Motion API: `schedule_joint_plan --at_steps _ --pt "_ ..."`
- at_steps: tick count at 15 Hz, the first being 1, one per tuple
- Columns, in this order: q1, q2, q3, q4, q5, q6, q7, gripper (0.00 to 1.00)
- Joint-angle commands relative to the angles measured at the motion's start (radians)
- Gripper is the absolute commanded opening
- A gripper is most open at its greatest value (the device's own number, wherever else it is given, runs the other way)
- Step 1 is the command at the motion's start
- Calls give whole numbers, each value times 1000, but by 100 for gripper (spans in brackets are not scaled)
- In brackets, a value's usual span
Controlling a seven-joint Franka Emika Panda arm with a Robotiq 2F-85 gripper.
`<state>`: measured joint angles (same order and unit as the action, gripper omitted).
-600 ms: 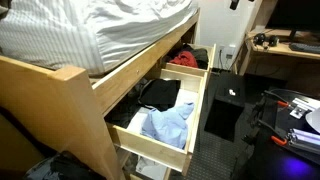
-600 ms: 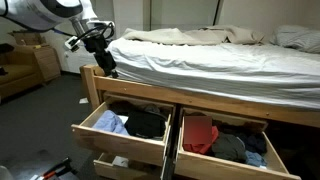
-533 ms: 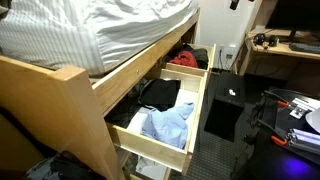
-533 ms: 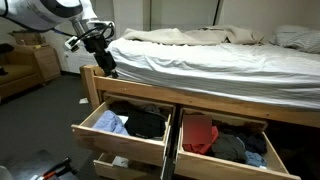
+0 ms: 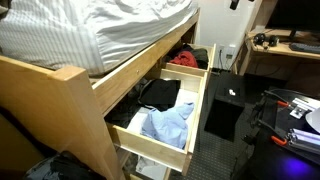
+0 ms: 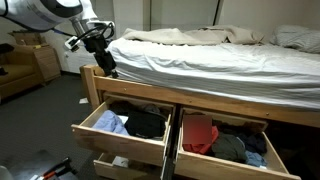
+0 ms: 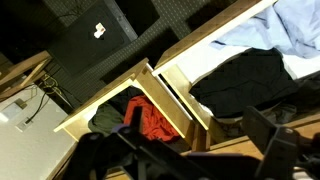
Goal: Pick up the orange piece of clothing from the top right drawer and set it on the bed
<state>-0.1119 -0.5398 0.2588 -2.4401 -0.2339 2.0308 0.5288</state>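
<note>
Under-bed storage, top right drawer: orange piece of clothing lying inside, beside dark garments.
Gripper spread wide, empty, hovering at bed corner, well apart from garment.

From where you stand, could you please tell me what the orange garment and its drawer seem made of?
Orange piece of clothing: soft matte fabric, judging by limp folds. Top right drawer: pale wood, seemingly unfinished, no sheen.

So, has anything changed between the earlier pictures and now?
Nothing visibly changed. The fingers stay open and empty beside the corner of the bed, and the orange piece of clothing still lies in the top right drawer.
</note>
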Motion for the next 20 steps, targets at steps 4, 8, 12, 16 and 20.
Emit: schedule_joint_plan --at_steps 4,8,12,16,20 --pt "-128 72 -122 -46 -165 194 242 100" --pt "-142 208 -373 -1 -7 322 16 100" --pt "77 302 -730 1 187 461 -331 100" --pt "10 320 -722 17 301 358 -487 100" --pt "-19 342 -730 81 393 173 -710 100"
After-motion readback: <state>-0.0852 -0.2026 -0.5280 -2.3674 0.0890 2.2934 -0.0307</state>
